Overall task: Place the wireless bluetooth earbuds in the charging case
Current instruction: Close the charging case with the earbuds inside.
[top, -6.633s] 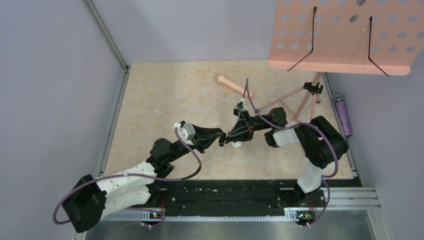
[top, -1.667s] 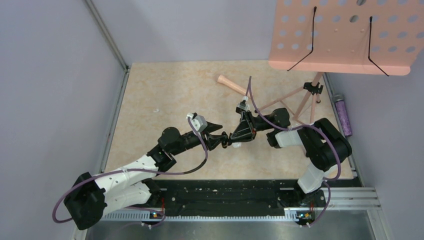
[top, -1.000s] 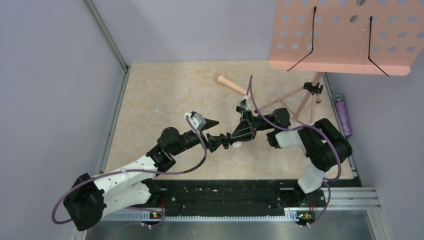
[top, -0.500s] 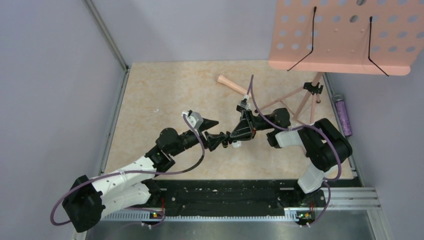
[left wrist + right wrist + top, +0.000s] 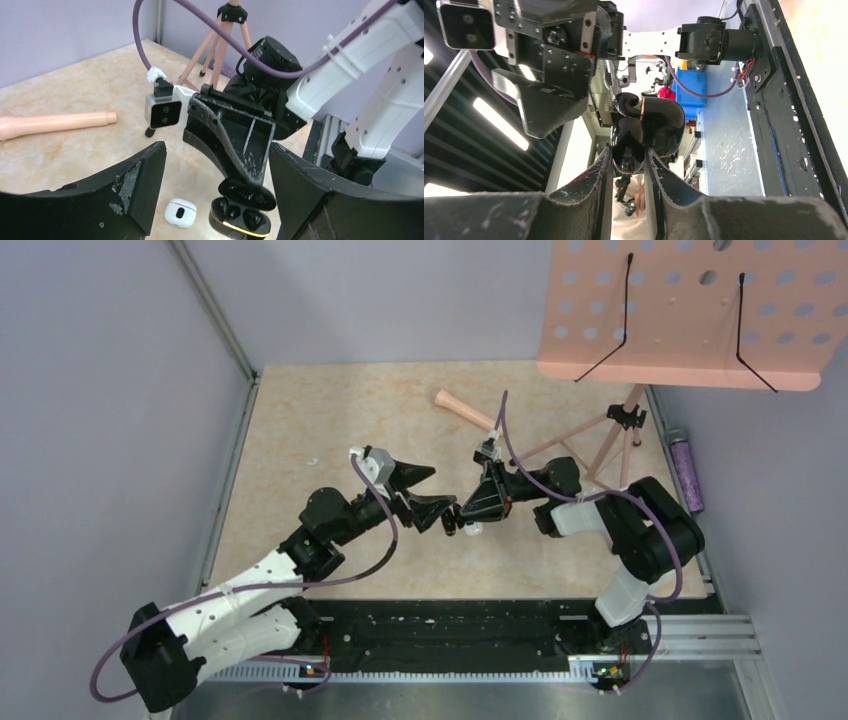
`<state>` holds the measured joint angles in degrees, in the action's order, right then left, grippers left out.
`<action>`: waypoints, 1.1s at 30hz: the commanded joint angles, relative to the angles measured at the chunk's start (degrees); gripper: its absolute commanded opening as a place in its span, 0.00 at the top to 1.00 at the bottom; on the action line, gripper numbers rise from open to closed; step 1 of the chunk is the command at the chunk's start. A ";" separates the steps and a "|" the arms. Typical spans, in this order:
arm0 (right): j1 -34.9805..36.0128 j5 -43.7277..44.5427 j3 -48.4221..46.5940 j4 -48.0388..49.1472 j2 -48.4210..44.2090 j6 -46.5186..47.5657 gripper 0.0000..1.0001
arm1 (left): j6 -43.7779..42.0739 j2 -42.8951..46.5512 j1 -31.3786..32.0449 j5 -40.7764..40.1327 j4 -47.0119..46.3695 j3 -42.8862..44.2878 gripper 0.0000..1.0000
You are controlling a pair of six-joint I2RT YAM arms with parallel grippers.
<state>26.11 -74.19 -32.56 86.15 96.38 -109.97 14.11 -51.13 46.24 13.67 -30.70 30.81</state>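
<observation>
My right gripper (image 5: 466, 516) is shut on the raised lid of a glossy black charging case (image 5: 240, 217), holding it high above the table with its two wells facing up. The right wrist view shows the black case (image 5: 659, 125) pinched between the right gripper (image 5: 628, 155) fingers. My left gripper (image 5: 438, 496) is open just left of the case and not touching it. In the left wrist view the left gripper (image 5: 216, 150) is wide with nothing held. A small white rounded piece (image 5: 180, 212) with a dark oval spot, seemingly another earbud case, lies on the table below the black case.
A pink music stand (image 5: 690, 310) overhangs the back right, its tripod legs (image 5: 600, 435) standing on the table. A loose pink tube (image 5: 468, 410) lies behind the grippers. A purple cylinder (image 5: 686, 472) rests at the right edge. A tiny white bit (image 5: 313, 461) lies at left.
My left gripper has opened wide and risen a little. The right arm and the case have stayed still.
</observation>
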 commanded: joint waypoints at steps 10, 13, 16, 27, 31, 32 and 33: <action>-0.14 3.00 -2.08 -35.77 -13.34 30.81 1.00 | 19.59 -8.24 0.00 -12.93 41.54 27.34 0.16; -0.14 5.70 -8.75 -66.79 -16.55 52.22 1.00 | 25.39 -8.28 -0.01 -15.05 45.68 28.65 0.15; -0.17 7.30 -13.54 -80.30 -16.62 62.11 1.00 | 30.01 -7.92 0.15 -14.00 48.68 29.09 0.14; -0.24 7.44 -14.42 -79.13 -15.46 60.99 1.00 | 32.40 -4.75 0.34 -14.01 48.98 26.32 0.14; -0.20 8.21 -14.64 -78.49 -15.27 60.14 1.00 | 32.45 -8.69 0.48 -10.38 50.63 27.54 0.15; -0.19 8.33 -14.64 -78.34 -15.28 59.94 1.00 | 32.64 -9.36 0.56 -10.10 51.03 27.72 0.15; -0.26 8.39 -14.64 -78.33 -15.26 59.85 1.00 | 32.85 -9.61 0.60 -9.96 50.93 27.58 0.15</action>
<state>26.11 -66.41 -45.12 6.72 81.45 -50.52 46.35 -58.41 46.33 1.50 19.29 57.21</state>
